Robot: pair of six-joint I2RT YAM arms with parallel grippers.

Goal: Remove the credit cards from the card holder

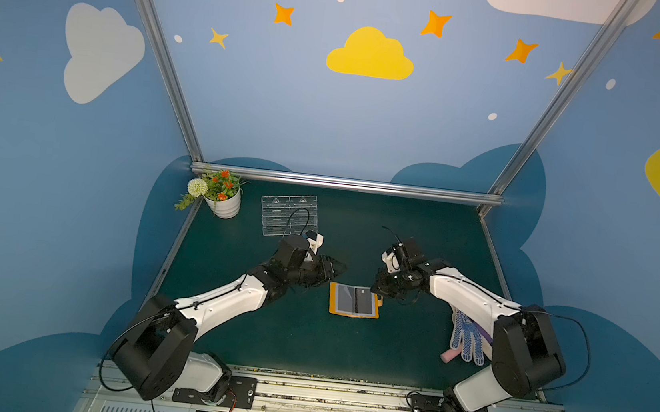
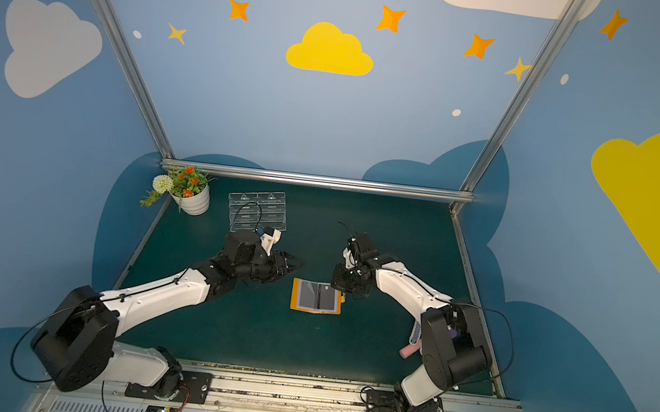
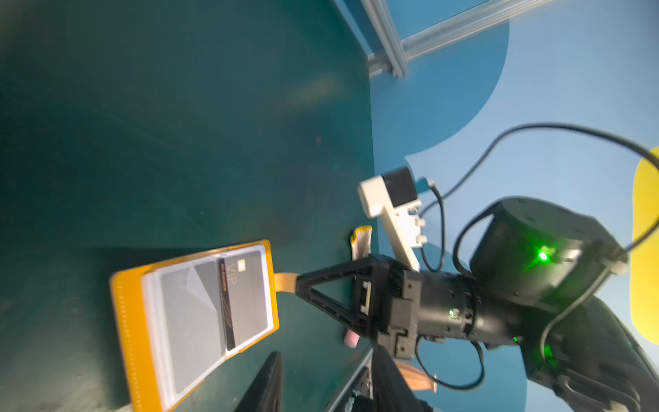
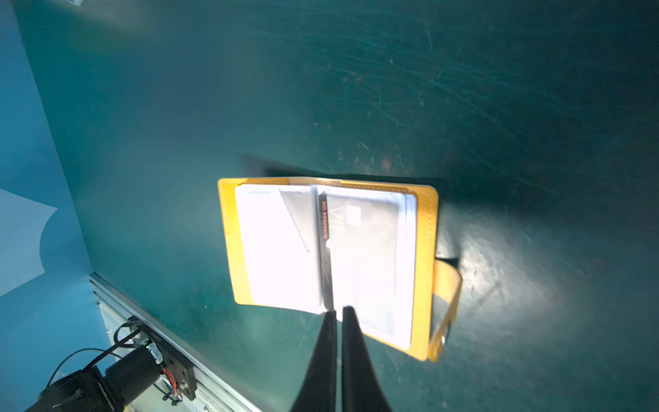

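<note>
On my right wrist cam the card holder (image 4: pixel 426 249) lies open on the green table (image 4: pixel 356 89); glare's blowing out the clear sleeves (image 4: pixel 278 249); one dark credit card (image 4: pixel 367 228) sits in a sleeve; snap tab (image 4: pixel 451 296) sticks out sideways; my right gripper (image 4: pixel 339 310) is pinched together, tips at the holder's edge by the card's end.

Top views: stereo pair, set high over the front rail, looking down and back. Wide and far, they take in the whole dark green table mat (image 1: pixel 306 338); near-identical coverage, slight sideways offset.
L wrist cam: low and close, looks across the mat at the orange-yellow open card holder booklet (image 3: pixel 123 321), black right arm (image 3: pixel 445 306) behind it.
R wrist cam: close above the same booklet (image 4: pixel 426 249), facing down.
Booklet is in all 4 views.
</note>
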